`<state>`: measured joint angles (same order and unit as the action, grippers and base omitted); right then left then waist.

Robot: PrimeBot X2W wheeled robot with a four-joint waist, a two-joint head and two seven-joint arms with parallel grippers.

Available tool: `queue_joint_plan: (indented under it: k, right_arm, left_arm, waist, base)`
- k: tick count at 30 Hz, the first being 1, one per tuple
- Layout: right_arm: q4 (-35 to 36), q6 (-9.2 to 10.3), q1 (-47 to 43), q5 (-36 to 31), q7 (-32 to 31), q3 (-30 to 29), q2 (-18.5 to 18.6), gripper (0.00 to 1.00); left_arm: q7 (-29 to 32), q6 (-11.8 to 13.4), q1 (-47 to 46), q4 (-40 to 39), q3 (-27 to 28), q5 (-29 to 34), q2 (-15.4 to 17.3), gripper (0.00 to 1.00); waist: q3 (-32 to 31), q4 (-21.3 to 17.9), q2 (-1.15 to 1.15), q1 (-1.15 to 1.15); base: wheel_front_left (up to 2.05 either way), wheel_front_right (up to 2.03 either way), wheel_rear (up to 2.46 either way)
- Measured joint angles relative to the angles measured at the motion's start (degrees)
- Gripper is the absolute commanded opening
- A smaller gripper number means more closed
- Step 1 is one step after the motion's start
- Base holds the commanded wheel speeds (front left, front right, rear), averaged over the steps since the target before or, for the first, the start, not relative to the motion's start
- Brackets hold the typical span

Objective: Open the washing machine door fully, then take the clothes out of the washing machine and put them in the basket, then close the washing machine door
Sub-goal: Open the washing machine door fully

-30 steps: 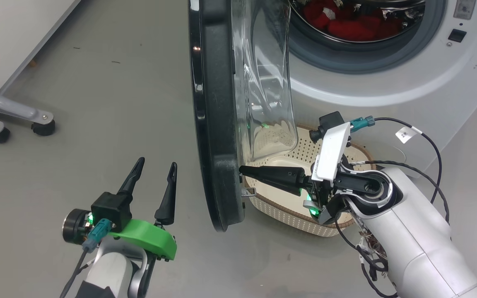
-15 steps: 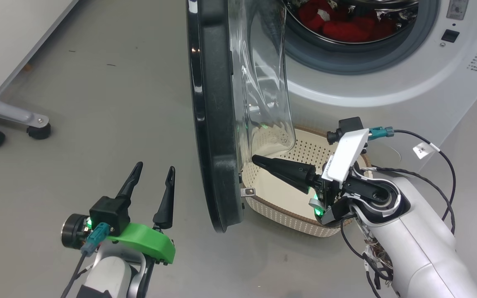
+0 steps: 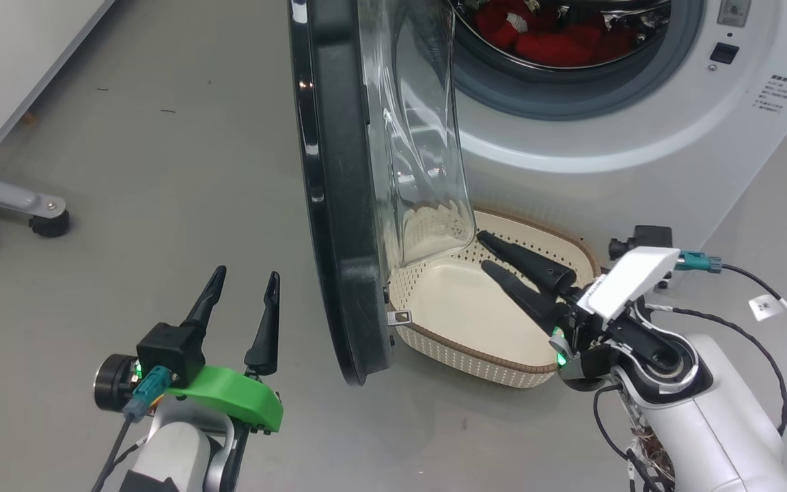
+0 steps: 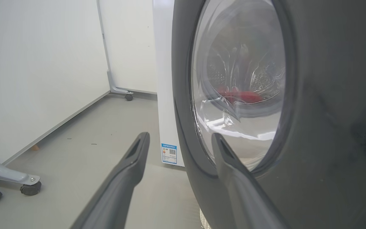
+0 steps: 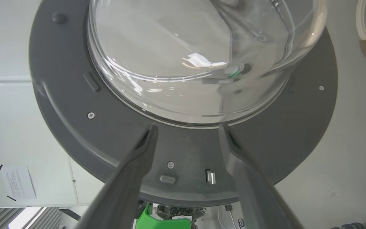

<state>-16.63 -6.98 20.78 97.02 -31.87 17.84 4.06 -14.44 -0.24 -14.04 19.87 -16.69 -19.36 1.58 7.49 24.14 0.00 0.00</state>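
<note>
Grey floor (image 3: 161, 171); left pincer (image 3: 243, 277) spread near washing machine door (image 3: 339, 205), right pincer (image 3: 486, 253) spread above basket (image 3: 462, 355).

One washing machine (image 3: 605, 137) filled the upper right of the head view, with one round door (image 3: 339, 205) at centre and one red bundle of clothes (image 3: 550, 44) at the top. One cream basket (image 3: 475, 355) sat below. Two claws were counted, the left claw (image 3: 244, 275) lower left and the right claw (image 3: 486, 251) lower right, each with two fingers (image 3: 265, 321). Two castors (image 3: 50, 223) showed at the left edge.
</note>
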Motion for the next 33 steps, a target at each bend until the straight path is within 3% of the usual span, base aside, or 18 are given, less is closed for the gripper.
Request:
queue_joint_plan:
  k: [6, 17, 23, 24, 31, 33]
  right_arm:
    - [2.61, 0.00, -3.75, -3.94, 6.94, -3.74, 1.33, 1.00]
    - [7.25, 0.00, -7.29, -20.54, 20.84, -5.92, 8.10, 1.00]
    - [8.29, 0.00, -7.91, -36.96, 31.75, -4.23, 14.36, 1.00]
    - [8.45, 0.00, -7.93, -42.09, 35.57, -3.70, 15.78, 1.00]
    - [6.78, 0.11, -8.05, -57.85, 47.23, -1.85, 18.45, 1.00]
    - [6.01, 1.56, -8.23, -60.21, 48.32, -1.08, 18.36, 1.00]
  left_arm:
    - [0.00, 1.03, 0.02, 0.03, 1.13, -0.32, 0.00, 1.00]
    - [0.00, 1.21, 0.03, 0.03, 1.41, -0.29, 0.00, 1.00]
    - [0.00, 1.21, 0.03, 0.05, 1.38, -0.25, 0.00, 1.00]
    - [0.00, 1.21, 0.03, 0.05, 1.40, -0.23, 0.00, 1.00]
    - [0.00, 1.20, 0.03, 0.23, 1.15, -0.23, 0.00, 1.00]
    - [0.00, 1.20, 0.03, 0.26, 1.11, -0.23, 0.01, 1.00]
  waist:
    - [0.05, -0.52, 0.00, 0.00]
    - [0.27, -1.32, 0.00, 0.00]
    - [0.28, -1.63, 0.00, 0.00]
    - [0.24, -1.67, 0.00, 0.00]
    - [-0.19, -1.69, 0.00, 0.00]
    - [-0.37, -1.63, 0.00, 0.00]
  base:
    - [0.00, 0.00, 0.00]
    - [0.00, 0.00, 0.00]
    - [0.00, 0.00, 0.00]
    - [0.00, 0.00, 0.00]
    - [0.00, 0.00, 0.00]
    - [0.00, 0.00, 0.00]
